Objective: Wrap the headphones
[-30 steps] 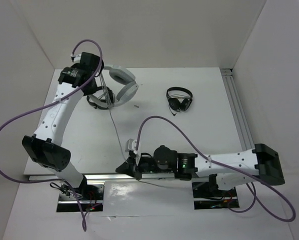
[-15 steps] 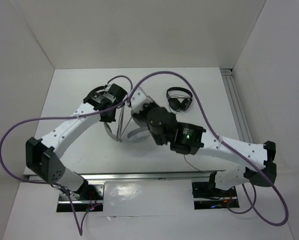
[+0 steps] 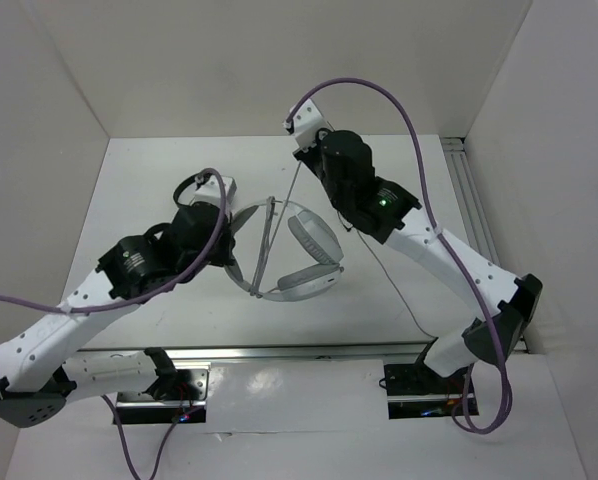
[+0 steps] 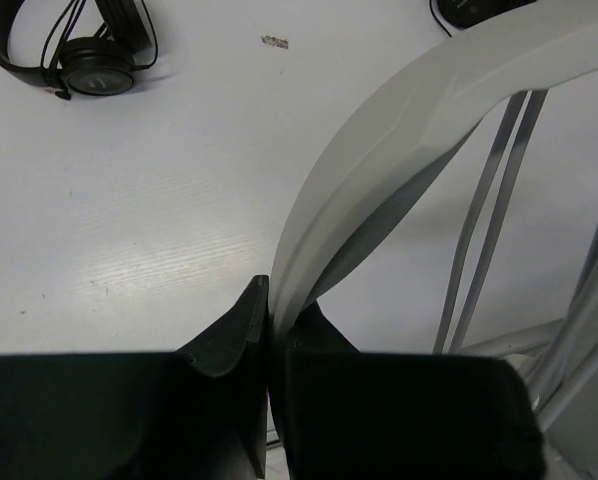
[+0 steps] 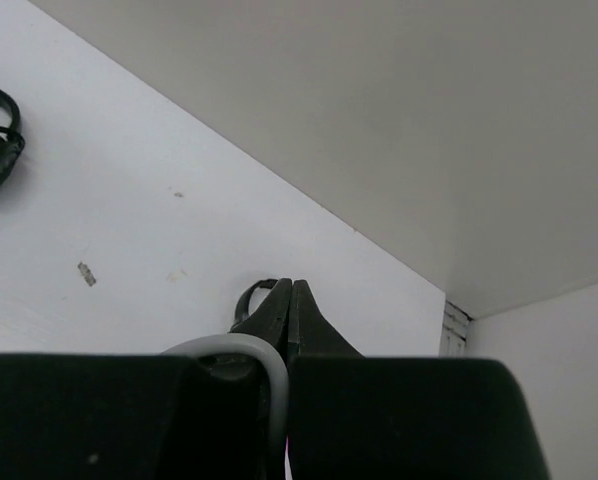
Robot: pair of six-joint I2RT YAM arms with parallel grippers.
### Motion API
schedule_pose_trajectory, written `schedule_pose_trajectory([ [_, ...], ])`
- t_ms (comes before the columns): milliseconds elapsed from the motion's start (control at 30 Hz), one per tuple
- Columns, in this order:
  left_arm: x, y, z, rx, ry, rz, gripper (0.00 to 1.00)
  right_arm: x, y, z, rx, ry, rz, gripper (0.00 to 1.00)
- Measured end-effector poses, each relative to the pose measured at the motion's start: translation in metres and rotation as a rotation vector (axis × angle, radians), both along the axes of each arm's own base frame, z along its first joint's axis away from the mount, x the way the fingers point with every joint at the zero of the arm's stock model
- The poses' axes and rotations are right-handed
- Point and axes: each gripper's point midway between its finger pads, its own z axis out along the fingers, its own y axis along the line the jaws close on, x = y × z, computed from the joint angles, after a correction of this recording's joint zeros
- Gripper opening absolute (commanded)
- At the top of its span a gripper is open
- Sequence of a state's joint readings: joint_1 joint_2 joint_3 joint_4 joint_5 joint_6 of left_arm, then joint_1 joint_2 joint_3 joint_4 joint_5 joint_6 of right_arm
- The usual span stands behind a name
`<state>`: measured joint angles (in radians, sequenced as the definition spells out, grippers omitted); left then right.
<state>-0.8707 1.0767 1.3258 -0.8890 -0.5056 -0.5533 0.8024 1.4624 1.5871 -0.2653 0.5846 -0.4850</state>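
A: Where are the headphones?
B: Mid-table, between the two arms; the left gripper has them by the wide pale band; its two black fingers press in on the band's edge with no gap showing, and the band arcs up and off to the right from there.
A: And the earcups?
B: From above, one oblong cup lies near the centre and the other sits just nearer the arm bases; whether either touches the table I cannot tell.
A: The right gripper?
B: Closed to a slit, with the thin grey cable curling out from between its jaws in its own wrist view; from above it sits toward the far edge of the table, beyond the headphones, and the cable runs from it in straight strands down to the near end of the band.
A: Straight, not slack?
B: Straight in the overhead view; the left wrist view shows several grey strands crossing behind the band on its right side.
A: Anything else about?
B: Two smaller sets; a black headset lies at the top left of the left wrist view, well apart from the band; a second black headset only peeks in at the top edge. From above, the first is partly hidden by the left arm.
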Motion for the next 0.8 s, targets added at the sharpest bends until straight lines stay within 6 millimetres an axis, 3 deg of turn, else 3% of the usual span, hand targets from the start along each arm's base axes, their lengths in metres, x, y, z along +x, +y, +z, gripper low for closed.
schedule_pose_trajectory([
  [200,-0.020,0.013,0.038,-0.040,-0.040,-0.069,0.00,0.016,0.047,-0.018,0.049,0.069,0.150,0.00],
  [267,-0.025,0.017,0.051,-0.044,-0.050,-0.086,0.00,0.019,0.060,-0.029,0.103,0.121,0.229,0.06],
  [367,-0.036,0.025,0.067,-0.020,-0.050,-0.129,0.00,0.030,0.053,-0.036,0.208,0.167,0.288,0.09],
  [433,-0.043,0.029,0.079,-0.023,-0.054,-0.145,0.00,0.030,0.049,-0.048,0.286,0.194,0.343,0.17],
  [533,-0.044,0.033,0.103,-0.052,-0.091,-0.137,0.00,0.009,0.060,-0.086,0.402,0.285,0.472,0.31],
  [667,-0.035,0.028,0.127,-0.091,-0.147,-0.111,0.00,-0.026,0.105,-0.155,0.567,0.475,0.654,0.31],
  [800,-0.015,0.021,0.142,-0.079,-0.183,-0.055,0.00,-0.044,0.161,-0.208,0.685,0.641,0.786,0.26],
])
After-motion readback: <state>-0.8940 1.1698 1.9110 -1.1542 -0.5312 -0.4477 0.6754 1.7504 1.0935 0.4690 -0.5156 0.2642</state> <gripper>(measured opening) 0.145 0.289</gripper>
